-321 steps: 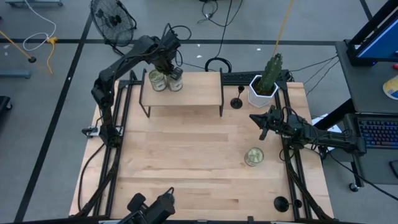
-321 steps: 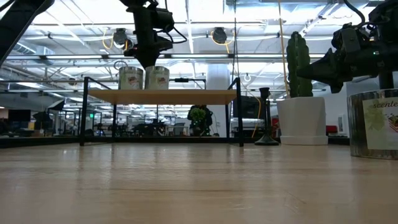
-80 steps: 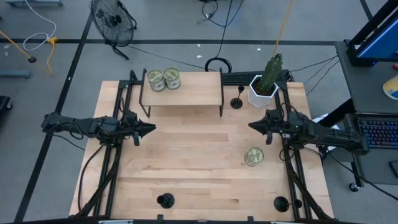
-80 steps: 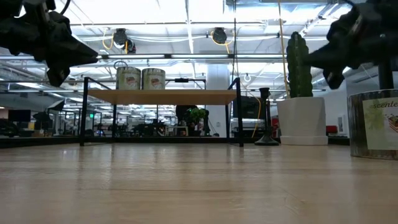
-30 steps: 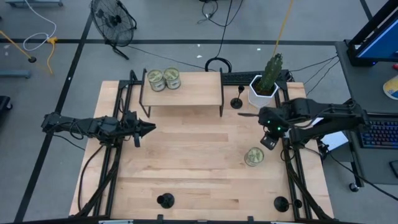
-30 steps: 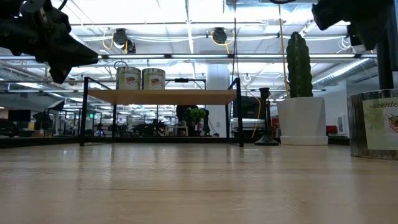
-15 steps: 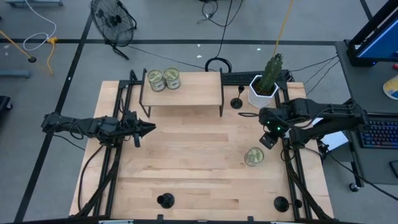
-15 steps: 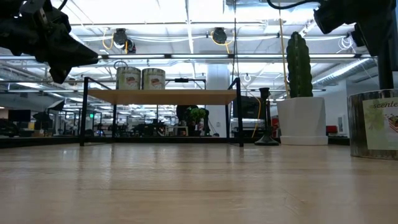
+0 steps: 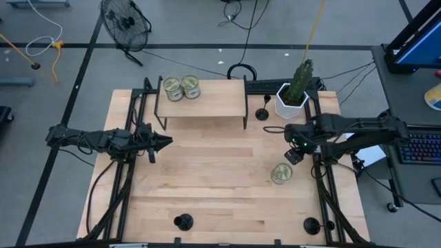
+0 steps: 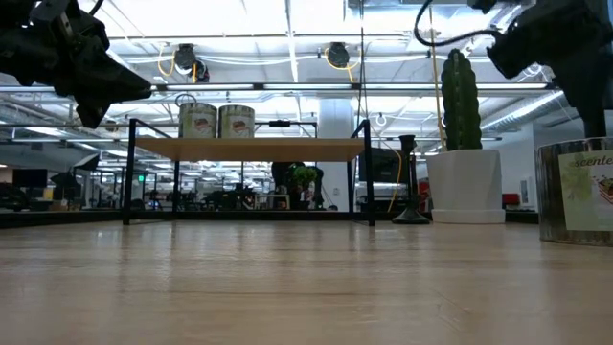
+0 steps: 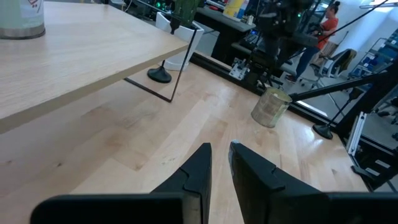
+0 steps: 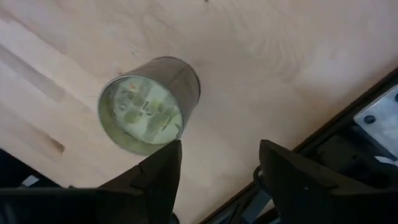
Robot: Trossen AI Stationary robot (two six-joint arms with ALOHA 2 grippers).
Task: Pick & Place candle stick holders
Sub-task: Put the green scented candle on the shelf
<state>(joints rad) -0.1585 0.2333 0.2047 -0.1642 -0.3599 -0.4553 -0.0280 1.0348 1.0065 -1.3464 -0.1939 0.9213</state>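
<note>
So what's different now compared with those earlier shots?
The left arm left the shelf, where it hovered over the two tins, and now waits at the table's left edge, left gripper nearly shut. The right gripper turned downward, jaws open, above the third tin. The cactus and two of the candlesticks haven't moved.

Three black candle stick holders (image 9: 262, 114) (image 9: 182, 222) (image 9: 311, 224) stand upright, well apart on the table.
</note>
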